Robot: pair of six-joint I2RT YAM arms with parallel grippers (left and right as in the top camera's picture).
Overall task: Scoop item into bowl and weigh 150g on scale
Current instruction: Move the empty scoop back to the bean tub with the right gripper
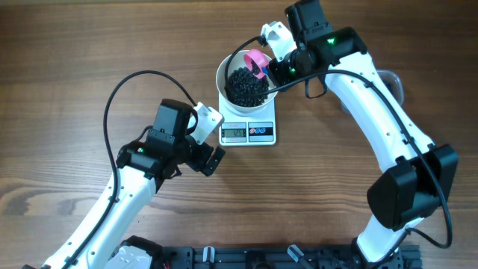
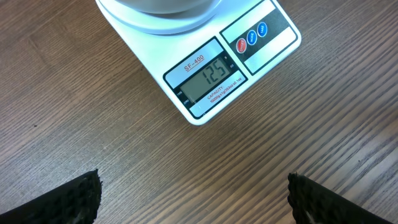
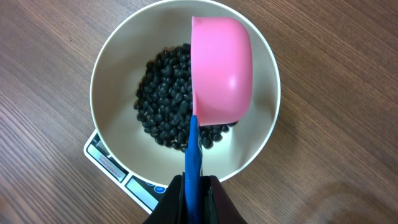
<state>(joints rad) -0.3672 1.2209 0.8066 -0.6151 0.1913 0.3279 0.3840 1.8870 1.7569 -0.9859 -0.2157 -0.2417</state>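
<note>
Centre frame, the right gripper (image 3: 194, 186) clamps the pink plastic scoop (image 3: 221, 68), tipped over the round white bowl (image 3: 94, 93) of glossy black beans (image 3: 163, 99). The white rectangular scale (image 2: 186, 46) reads 125 (short yet, more scooping due); the left gripper (image 2: 193, 199) gapes empty.

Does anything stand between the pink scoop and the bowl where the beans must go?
Nothing visible does. The scoop, held by the right pincer, hangs tipped directly over the open bowl of beans.
</note>
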